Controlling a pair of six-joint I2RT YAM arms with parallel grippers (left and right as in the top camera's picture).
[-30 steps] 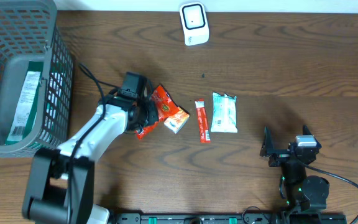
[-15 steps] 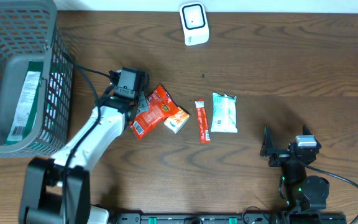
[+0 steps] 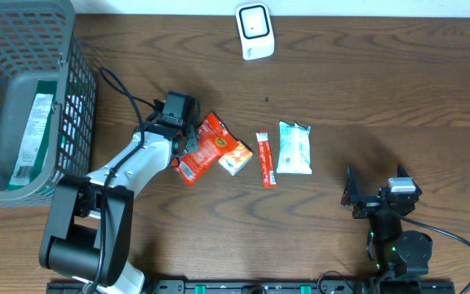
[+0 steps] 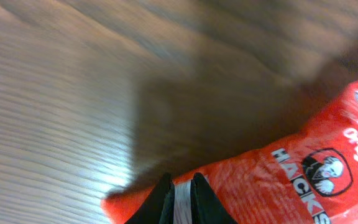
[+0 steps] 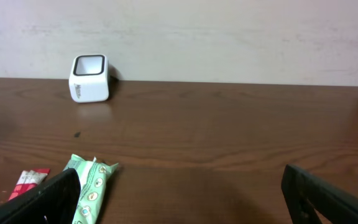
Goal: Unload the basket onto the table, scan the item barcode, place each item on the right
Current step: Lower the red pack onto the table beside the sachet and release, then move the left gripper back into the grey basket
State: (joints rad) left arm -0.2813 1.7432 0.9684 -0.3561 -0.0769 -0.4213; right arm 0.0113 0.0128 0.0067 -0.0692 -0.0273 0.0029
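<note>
The red packet has shifted slightly on the wooden table.

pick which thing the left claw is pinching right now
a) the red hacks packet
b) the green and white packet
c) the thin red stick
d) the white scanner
A: in the left wrist view the left claw is shut on the edge of the red Hacks packet, with the brand print showing just beyond its tips.
</note>
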